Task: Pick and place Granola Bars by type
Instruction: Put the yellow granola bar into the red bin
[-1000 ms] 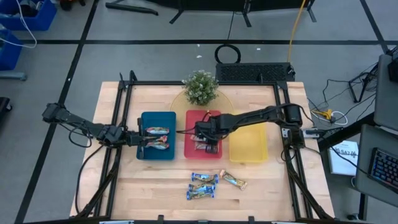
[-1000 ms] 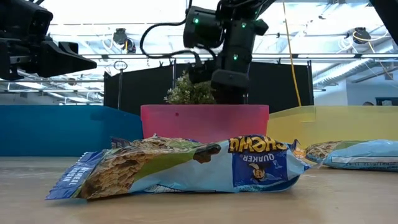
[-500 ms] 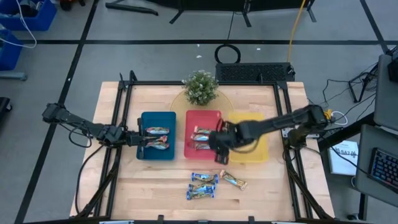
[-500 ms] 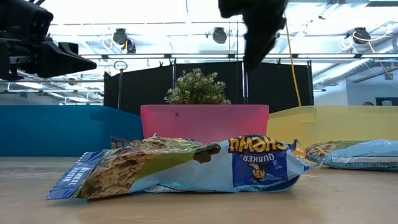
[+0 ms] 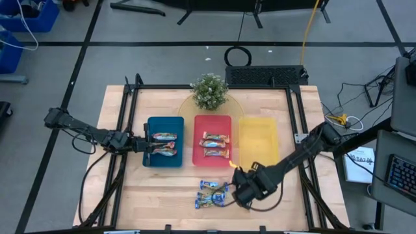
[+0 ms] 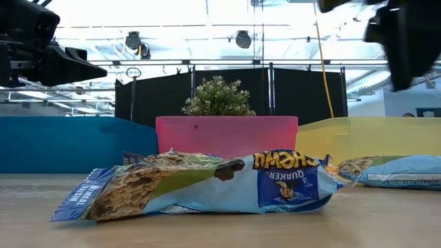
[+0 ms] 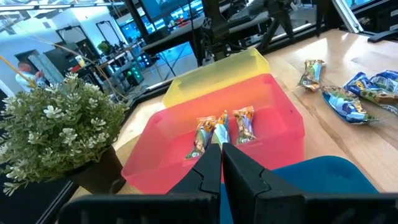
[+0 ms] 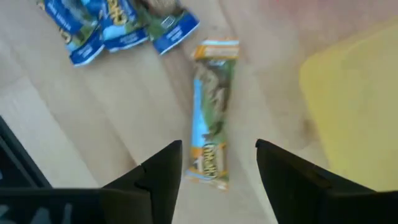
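A tan-gold granola bar (image 8: 211,115) lies flat on the wooden table. My right gripper (image 8: 217,163) hangs open above it, one finger on either side of its near end, touching nothing; in the high view the gripper (image 5: 242,188) hides the bar. Three blue-white bars (image 5: 211,194) lie in a cluster on the table beside it. The red tray (image 5: 198,159) holds three greenish-red bars (image 7: 221,129). The blue tray (image 5: 153,161) holds three bars (image 5: 164,144). My left gripper (image 7: 221,163) is shut and empty at the blue tray's left side (image 5: 140,144).
The yellow tray (image 5: 259,144) stands to the right of the red one, with no bar in it. A potted plant (image 5: 209,91) stands behind the trays. The black frame rails (image 5: 300,130) run along the table's left and right sides.
My right gripper has left the red tray and swung toward the table's near edge, coming down over the tan-gold bar by the blue-white cluster. Three bars now show uncovered in the red tray.
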You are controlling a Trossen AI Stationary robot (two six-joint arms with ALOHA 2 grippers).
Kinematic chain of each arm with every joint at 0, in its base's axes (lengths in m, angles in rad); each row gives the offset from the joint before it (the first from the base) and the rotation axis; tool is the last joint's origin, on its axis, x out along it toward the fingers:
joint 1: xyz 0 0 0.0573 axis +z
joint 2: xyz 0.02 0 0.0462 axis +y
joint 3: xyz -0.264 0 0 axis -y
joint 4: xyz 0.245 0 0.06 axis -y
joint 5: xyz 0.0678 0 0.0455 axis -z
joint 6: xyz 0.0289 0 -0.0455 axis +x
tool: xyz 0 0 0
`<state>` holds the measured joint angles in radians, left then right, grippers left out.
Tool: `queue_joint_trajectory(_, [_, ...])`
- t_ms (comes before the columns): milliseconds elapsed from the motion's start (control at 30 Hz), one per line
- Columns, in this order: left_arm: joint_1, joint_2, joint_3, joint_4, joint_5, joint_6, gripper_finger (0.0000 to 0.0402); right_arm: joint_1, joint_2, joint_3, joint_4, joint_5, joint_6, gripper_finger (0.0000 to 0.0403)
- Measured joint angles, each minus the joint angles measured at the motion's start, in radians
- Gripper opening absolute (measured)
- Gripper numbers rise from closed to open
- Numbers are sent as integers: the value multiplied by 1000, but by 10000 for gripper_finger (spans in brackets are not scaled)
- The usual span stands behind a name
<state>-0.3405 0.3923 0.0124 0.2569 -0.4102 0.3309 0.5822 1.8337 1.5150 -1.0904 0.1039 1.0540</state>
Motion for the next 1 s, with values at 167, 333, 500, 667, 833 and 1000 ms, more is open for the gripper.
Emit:
queue_joint_trajectory(167, [0, 0, 0, 1, 0, 0, 24, 19, 11, -58, 73, -7, 44, 220])
queue_joint_trajectory(333, [0, 0, 0, 0, 0, 0, 24, -7, 11, -186, 223, -58, 47, 228])
queue_joint_trajectory(500, [0, 0, 0, 0, 0, 0, 24, -27, 10, -312, 314, -105, 58, 224])
queue_joint_trajectory(667, [0, 0, 0, -1, 0, 1, 24, -28, 1, -411, 469, -123, 44, 222])
queue_joint_trajectory(833, [0, 0, 0, -2, 0, 2, 24, -25, 4, -423, 468, -126, 16, 222])
queue_joint_trajectory(1000, [0, 0, 0, -2, 0, 2, 24, -25, 6, -424, 472, -126, 30, 202])
